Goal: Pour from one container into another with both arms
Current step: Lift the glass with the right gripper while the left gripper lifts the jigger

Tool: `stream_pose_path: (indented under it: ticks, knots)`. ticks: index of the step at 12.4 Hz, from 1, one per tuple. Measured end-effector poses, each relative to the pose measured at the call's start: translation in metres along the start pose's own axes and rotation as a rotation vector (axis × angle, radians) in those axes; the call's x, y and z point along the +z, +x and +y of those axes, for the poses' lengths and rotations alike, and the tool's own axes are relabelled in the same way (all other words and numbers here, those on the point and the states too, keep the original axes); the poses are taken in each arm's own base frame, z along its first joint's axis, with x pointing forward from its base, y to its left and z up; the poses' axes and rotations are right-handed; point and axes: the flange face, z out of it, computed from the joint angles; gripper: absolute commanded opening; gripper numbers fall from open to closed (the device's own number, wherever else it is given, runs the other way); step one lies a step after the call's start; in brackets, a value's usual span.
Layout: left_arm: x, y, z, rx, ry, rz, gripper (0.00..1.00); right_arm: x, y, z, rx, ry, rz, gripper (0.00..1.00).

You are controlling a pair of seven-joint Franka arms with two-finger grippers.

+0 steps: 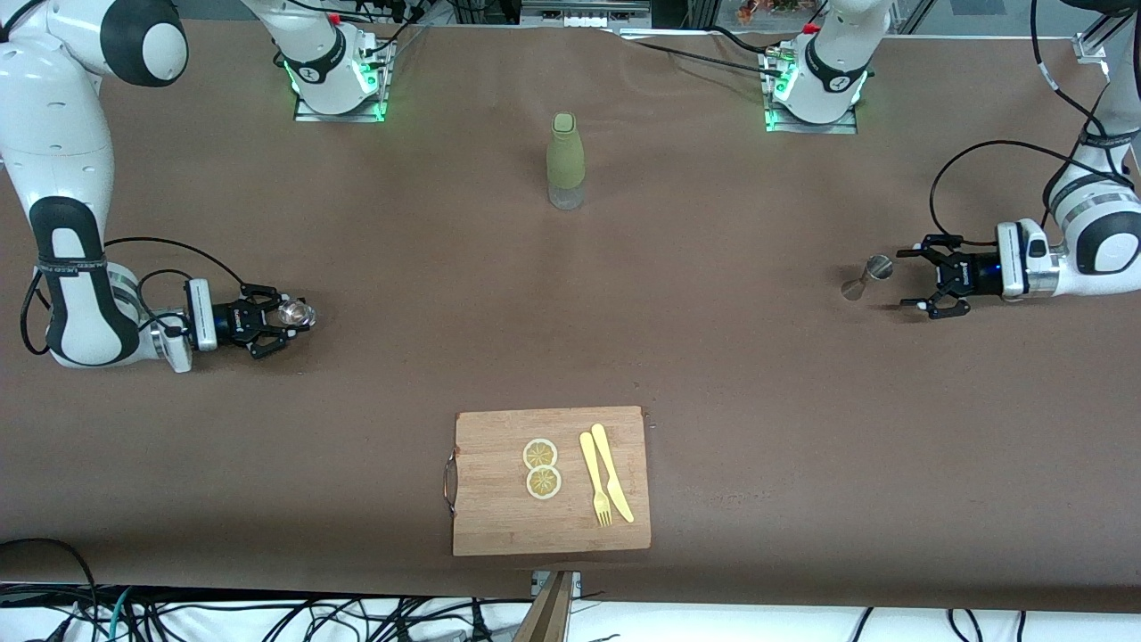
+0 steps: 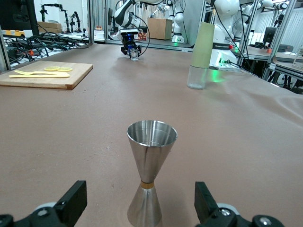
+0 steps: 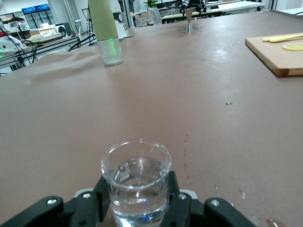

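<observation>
two pincers low at the brown bench (image 1: 570, 312) ends. right pincer (image 1: 283, 323) closed on a clear glass (image 1: 295, 313) with liquid in it, at the right arm's end. green bottle (image 1: 565, 160) stands mid-bench near the bases; cutting board (image 1: 551, 481) with lemon slices (image 1: 541, 467) and yellow cutlery (image 1: 605, 475) nearer the camera. left pincer (image 1: 911, 278) spread wide, empty, flanking the steel jigger (image 1: 866, 276) at the left arm's end. judged: glass gripped, jigger not yet; lift and pour remain. lab benches, cables around.
</observation>
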Motion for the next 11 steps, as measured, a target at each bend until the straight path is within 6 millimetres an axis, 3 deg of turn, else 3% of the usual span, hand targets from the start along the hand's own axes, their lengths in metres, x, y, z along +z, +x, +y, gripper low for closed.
stream_pose_path:
  ticks: [3,6,11]
  knots:
    - [0.021,-0.009,0.0,0.004,-0.001,0.015,1.0,0.001,0.005,0.007,0.044,0.0,-0.01,0.25]
    - [0.034,-0.017,0.002,0.012,-0.014,0.027,1.0,0.015,0.024,0.024,0.105,0.018,-0.015,0.25]
    - [0.049,-0.02,0.0,0.034,-0.011,0.054,0.98,0.038,0.086,0.062,0.183,0.021,-0.069,0.25]
